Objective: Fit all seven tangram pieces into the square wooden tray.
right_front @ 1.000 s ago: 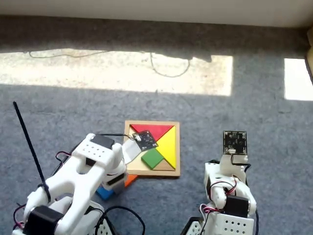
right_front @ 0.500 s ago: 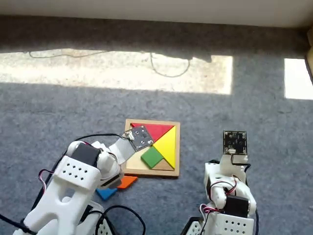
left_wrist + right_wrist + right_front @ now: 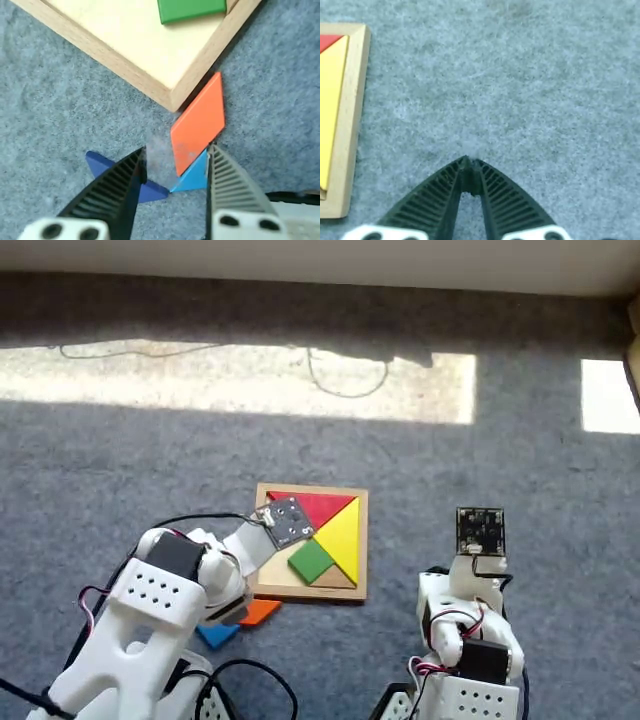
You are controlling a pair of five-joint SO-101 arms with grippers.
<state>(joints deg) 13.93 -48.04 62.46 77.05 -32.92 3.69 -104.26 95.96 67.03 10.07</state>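
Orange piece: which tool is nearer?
Left. The left tool hangs open over the orange piece beside the tray; the right tool sits shut over carpet, beyond the tray.

An indoor room with a carpeted floor: grey carpet [image 3: 520, 470] fills the frame, a sunlit patch [image 3: 200, 385] and loose cable [image 3: 345, 396] cross the upper part, and a pale wall base [image 3: 300, 255] runs along the top edge.

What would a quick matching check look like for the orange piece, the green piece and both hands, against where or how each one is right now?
Things:
1. orange piece
2. green piece
3. left hand
4. right hand

Place or state:
A. shut, over bare carpet
B. lying inside the tray
C. open, above the blue pieces
D. on the carpet, by the tray's corner

Pairs: 1-D, 2-B, 3-C, 4-A
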